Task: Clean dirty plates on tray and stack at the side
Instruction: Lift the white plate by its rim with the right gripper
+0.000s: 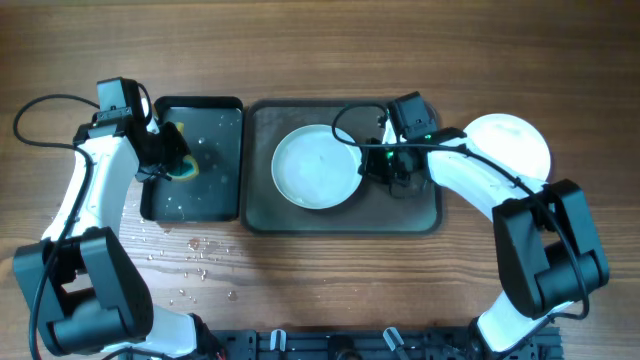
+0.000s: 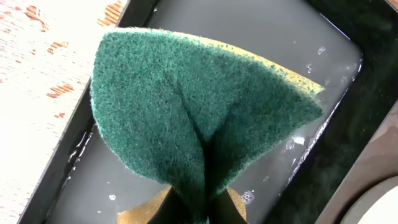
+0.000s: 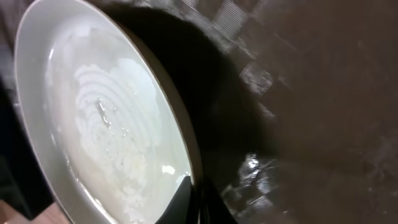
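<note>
"Where does the plate (image 1: 315, 168) sit right now?"

"Flat on the big brown-grey tray (image 1: 420, 215), left of centre, its bowl wet and streaked with pale rings. The right gripper (image 1: 372, 166) is at its right-hand edge, and the wrist camera shows the dark fingers closed narrow over the rim."

"And the other arm?"

"The left gripper (image 1: 172, 160) hangs over the black tray (image 1: 215, 130), the narrow one just left of the big tray. It pinches a sponge (image 2: 199, 106) that is green on the face and yellow on the back, folded into a crease where the jaws bite. There's shallow water in the tray beneath it."

"Any more plates?"

"A second plate (image 1: 515, 140), white, is on the table (image 1: 330, 270) off the big tray's right end, partly behind the right arm. I cannot tell whether it is one or a stack. Droplets (image 1: 195, 260) speckle the wood below the black tray."
</note>
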Robot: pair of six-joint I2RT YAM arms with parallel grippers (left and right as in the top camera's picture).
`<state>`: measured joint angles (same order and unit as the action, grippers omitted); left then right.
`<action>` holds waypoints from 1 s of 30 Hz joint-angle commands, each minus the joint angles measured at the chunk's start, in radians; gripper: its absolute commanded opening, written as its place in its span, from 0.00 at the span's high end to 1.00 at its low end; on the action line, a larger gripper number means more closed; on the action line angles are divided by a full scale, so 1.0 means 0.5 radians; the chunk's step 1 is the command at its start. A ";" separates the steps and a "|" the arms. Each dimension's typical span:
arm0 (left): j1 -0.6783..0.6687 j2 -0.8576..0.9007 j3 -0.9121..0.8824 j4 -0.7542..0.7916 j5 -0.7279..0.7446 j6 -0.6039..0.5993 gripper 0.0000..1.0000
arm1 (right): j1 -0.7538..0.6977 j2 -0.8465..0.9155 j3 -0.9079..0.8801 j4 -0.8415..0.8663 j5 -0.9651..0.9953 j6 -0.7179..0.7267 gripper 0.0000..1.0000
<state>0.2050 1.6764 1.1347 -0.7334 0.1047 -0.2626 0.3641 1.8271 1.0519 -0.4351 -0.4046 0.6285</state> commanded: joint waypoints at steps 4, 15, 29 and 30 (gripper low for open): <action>0.004 -0.022 -0.011 -0.001 -0.018 0.041 0.96 | 0.041 -0.038 0.420 -0.268 0.062 0.021 0.96; 0.004 -0.022 -0.011 0.000 -0.018 0.041 0.96 | 0.360 -0.037 0.839 -0.323 0.785 0.023 0.96; 0.004 -0.022 -0.011 0.000 -0.018 0.041 0.96 | 0.801 0.140 0.839 0.212 1.459 0.056 0.96; 0.004 -0.022 -0.011 0.001 -0.018 0.041 0.96 | 0.818 0.159 0.839 0.236 1.494 0.048 0.96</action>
<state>0.2050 1.6764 1.1347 -0.7364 0.1013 -0.2626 0.7414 1.8484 1.4502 -0.3458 0.2203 0.6510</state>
